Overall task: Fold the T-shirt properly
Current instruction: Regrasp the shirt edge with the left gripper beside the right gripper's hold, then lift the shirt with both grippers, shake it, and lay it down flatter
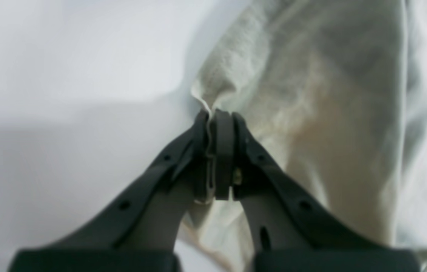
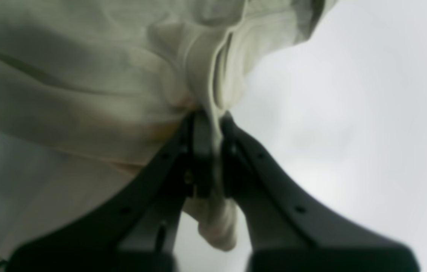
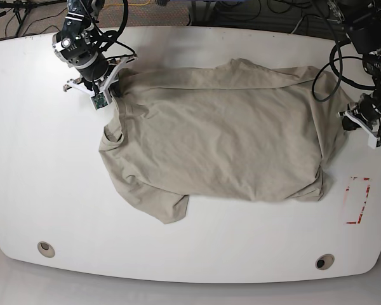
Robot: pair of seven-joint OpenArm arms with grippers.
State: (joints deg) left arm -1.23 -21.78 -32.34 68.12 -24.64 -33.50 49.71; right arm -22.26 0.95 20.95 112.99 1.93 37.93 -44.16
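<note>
The beige T-shirt (image 3: 219, 136) lies spread and wrinkled across the middle of the white table (image 3: 197, 254), one short sleeve flopped toward the table's near edge and the rest bunched into a rough rectangle. At the shirt's far corner on the base view's left, the right gripper (image 2: 210, 121) is clamped on a thick wad of cloth; from its wrist camera the fabric squeezes up between the black fingers (image 2: 262, 166) and a lump of it hangs out below them, though everything there is soft and blurred. At the shirt's opposite end, the left gripper (image 1: 219, 115) has pinched a thin edge of cloth, a pale sliver of hem running down between its closed fingers (image 1: 153, 166). From the base view that grip is hard to make out, since the arm's white wrist housing covers the fingertips and the shirt's edge folds under there. Beside that end of the shirt, toward the near edge, a red rectangle outline (image 3: 357, 201) is marked on the table. The arms' upper parts are cut off by the frame.
</note>
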